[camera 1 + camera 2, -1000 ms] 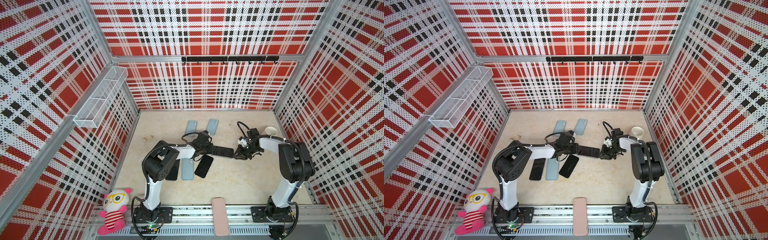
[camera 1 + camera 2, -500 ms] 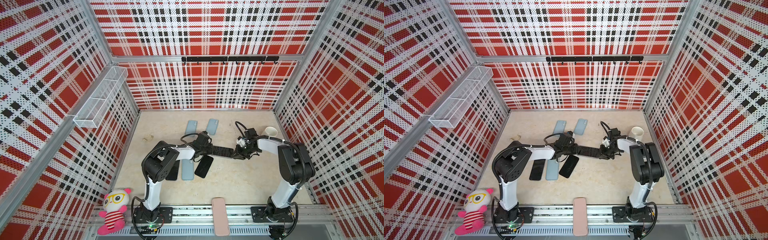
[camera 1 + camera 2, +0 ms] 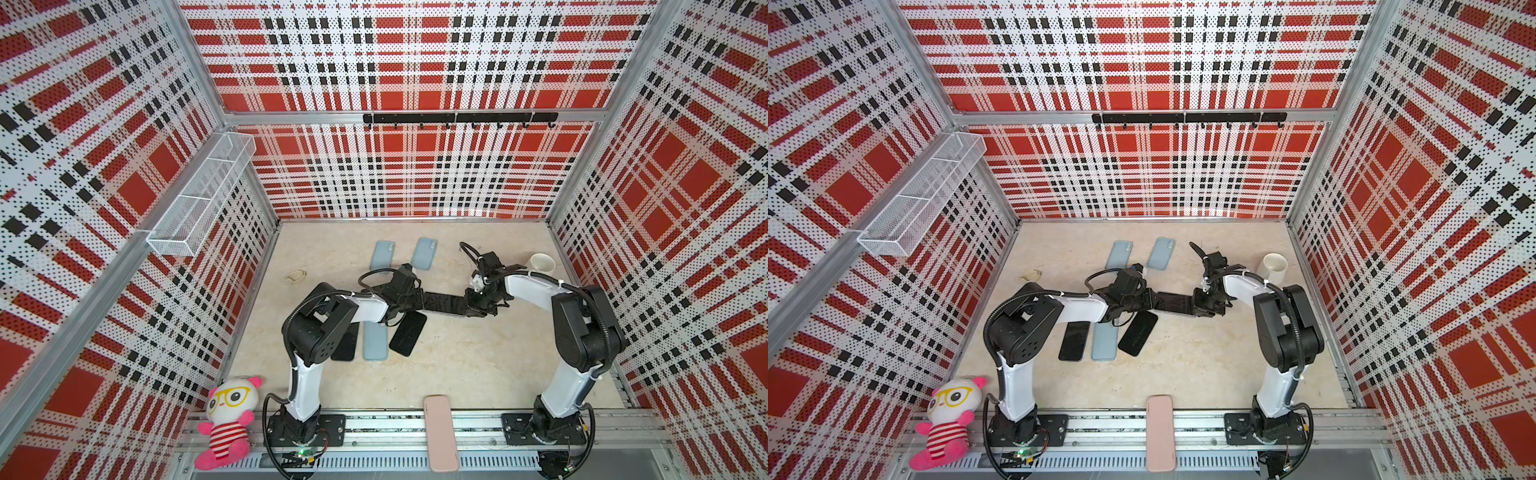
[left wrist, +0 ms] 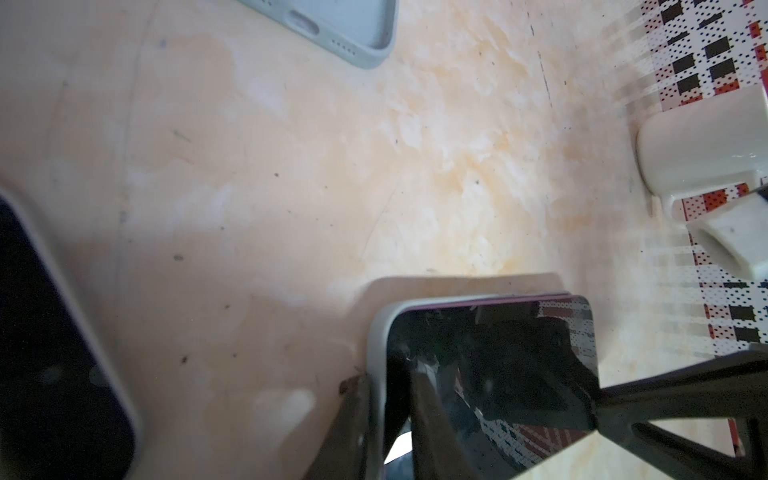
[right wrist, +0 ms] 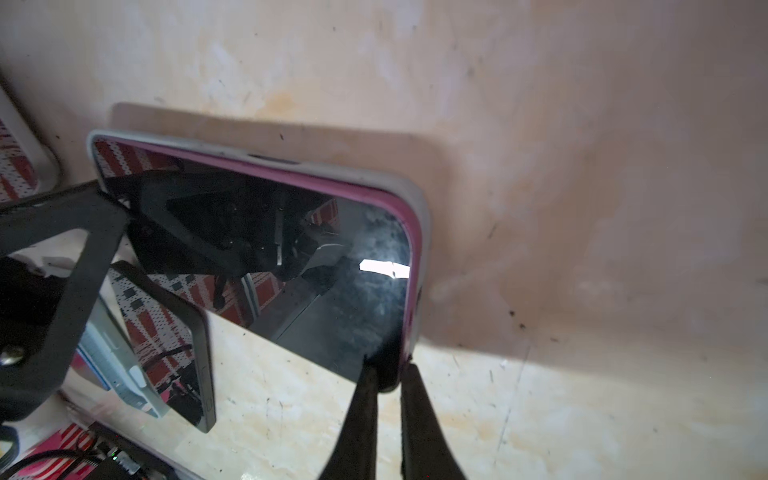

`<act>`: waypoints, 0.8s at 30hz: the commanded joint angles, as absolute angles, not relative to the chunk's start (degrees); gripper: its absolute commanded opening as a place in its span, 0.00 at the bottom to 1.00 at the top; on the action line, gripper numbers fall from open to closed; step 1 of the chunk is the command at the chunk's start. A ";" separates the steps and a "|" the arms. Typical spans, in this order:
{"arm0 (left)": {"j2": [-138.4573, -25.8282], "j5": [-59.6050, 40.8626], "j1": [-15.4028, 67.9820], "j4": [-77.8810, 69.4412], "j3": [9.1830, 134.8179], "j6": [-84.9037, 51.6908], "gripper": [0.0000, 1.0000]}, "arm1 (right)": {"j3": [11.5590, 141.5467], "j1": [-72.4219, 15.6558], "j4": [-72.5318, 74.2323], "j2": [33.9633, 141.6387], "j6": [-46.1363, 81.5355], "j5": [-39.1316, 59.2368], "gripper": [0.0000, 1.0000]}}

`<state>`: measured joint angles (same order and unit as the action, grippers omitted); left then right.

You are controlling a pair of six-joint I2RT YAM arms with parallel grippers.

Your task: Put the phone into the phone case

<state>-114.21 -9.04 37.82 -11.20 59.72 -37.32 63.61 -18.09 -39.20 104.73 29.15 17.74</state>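
**Both end effectors clamp the phone**

Right end effector [image 5: 388, 374] pinches one corner of phone [image 5: 257, 249] and grey case [image 5: 422, 216]; left end effector [image 4: 386, 386] grips the opposite end. Phone sits partly in case, raised over the surface [image 5: 582, 166].

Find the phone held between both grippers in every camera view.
Top view: phone mid-picture, left of the white cup.
Top view: same, phone left of the white cup.
Left wrist: phone in the foreground, white cup beyond.
Right wrist: phone fills the middle; no cup seen.
Shared landmark: the white cup.
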 commanded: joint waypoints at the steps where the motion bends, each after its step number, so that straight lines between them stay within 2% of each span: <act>1: -117.27 -12.91 39.02 -2.81 57.26 -36.78 0.20 | 57.80 -24.33 -35.90 116.55 30.58 14.49 0.12; 15: -117.68 -13.15 38.95 -0.97 58.81 -35.19 0.18 | 54.43 -27.43 -29.20 124.21 35.73 16.08 0.13; 24: -116.92 -12.76 38.85 0.95 60.11 -34.03 0.17 | 53.74 -29.17 -26.27 130.31 37.09 16.44 0.05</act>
<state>-114.17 -9.54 37.43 -8.84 60.95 -35.66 64.01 -20.73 -38.61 106.00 36.34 13.72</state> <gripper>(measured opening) 0.173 0.121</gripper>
